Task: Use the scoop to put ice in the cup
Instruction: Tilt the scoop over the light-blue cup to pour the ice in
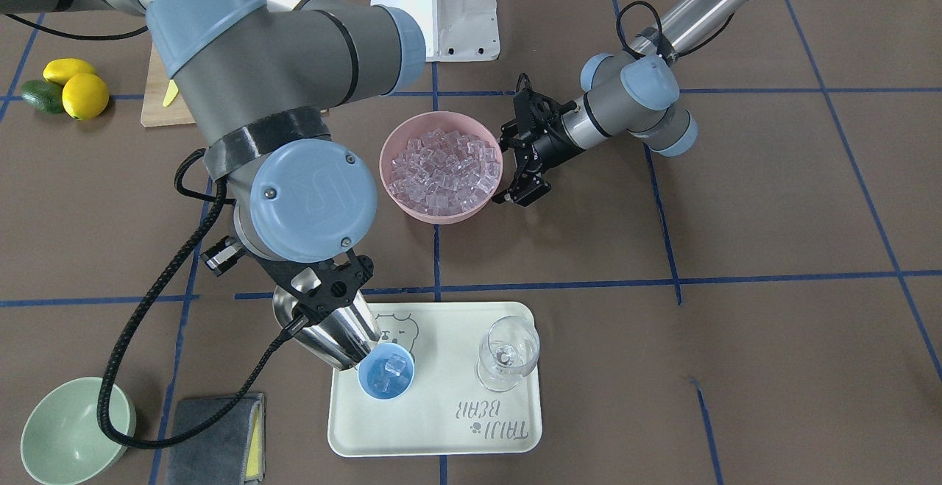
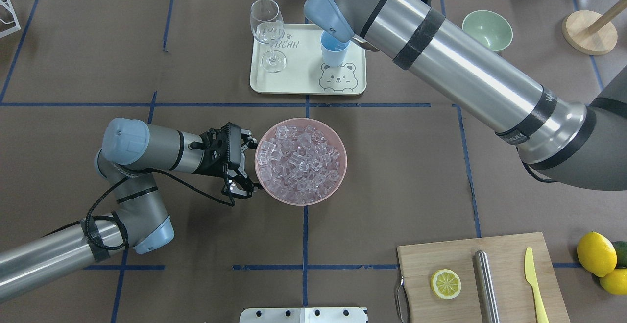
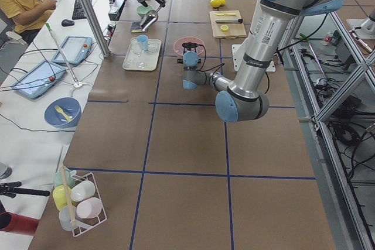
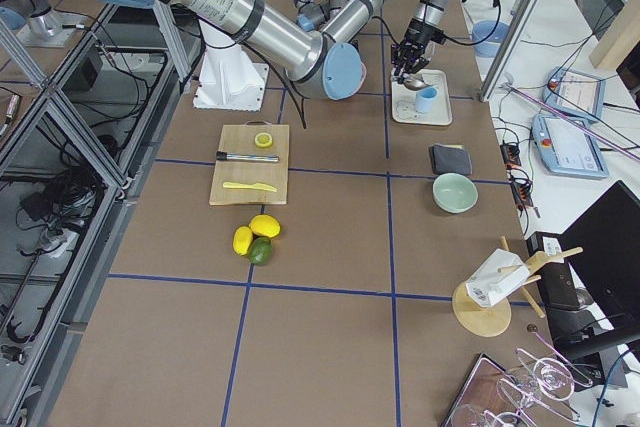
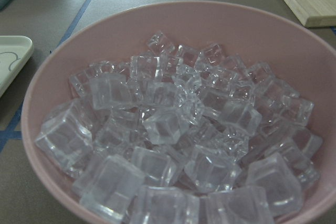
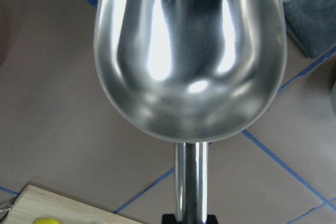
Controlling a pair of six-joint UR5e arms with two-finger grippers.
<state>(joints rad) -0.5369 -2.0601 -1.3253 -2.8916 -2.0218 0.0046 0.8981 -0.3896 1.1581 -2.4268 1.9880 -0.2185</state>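
Observation:
My right gripper (image 1: 324, 295) is shut on the handle of the silver scoop (image 1: 335, 334). The scoop is tilted down, with its mouth at the rim of the light-blue cup (image 1: 372, 391). The cup stands on the cream tray (image 1: 441, 426) and holds a few ice cubes (image 1: 388, 371). The scoop's trough (image 6: 189, 51) looks empty in the right wrist view. In the overhead view my arm hides the scoop and only the cup (image 2: 333, 54) shows. My left gripper (image 2: 247, 167) is open beside the pink bowl (image 2: 343, 166), which is full of ice (image 2: 299, 159).
A clear stemmed glass (image 1: 508, 356) stands on the tray beside the cup. A pale-green bowl (image 1: 70, 433) and a grey cloth (image 1: 217, 437) lie near my right arm. A cutting board (image 2: 504, 254) holds a lemon half, a steel cylinder (image 2: 485, 284) and a yellow knife. Lemons (image 2: 595, 254) lie beside the board.

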